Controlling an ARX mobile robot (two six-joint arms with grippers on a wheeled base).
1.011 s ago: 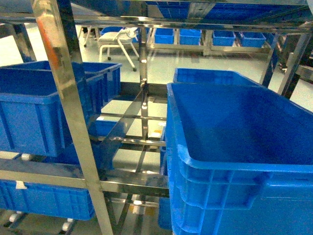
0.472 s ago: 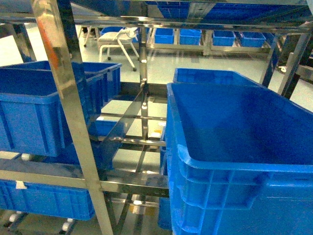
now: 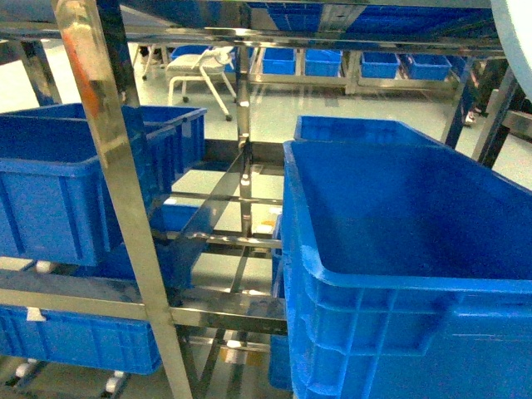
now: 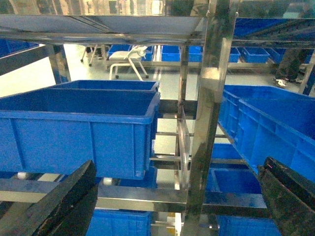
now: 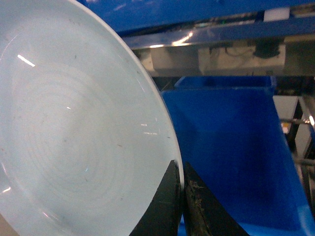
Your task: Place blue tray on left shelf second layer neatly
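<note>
The white tray (image 5: 74, 128) must travel left past the steel upright (image 3: 125, 191) to the left shelf; your left gripper (image 4: 172, 196) hangs wide open, empty. The right gripper (image 5: 181, 196) pinches only its rim, above the big crate (image 3: 399, 249), so a knock could twist it loose.

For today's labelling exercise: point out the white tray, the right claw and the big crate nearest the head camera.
white tray (image 5: 74, 132), right wrist view, inner face.
right claw (image 5: 182, 196), right wrist view, fingertips pinching the rim.
big crate (image 3: 399, 216), head view, inside floor.
</note>
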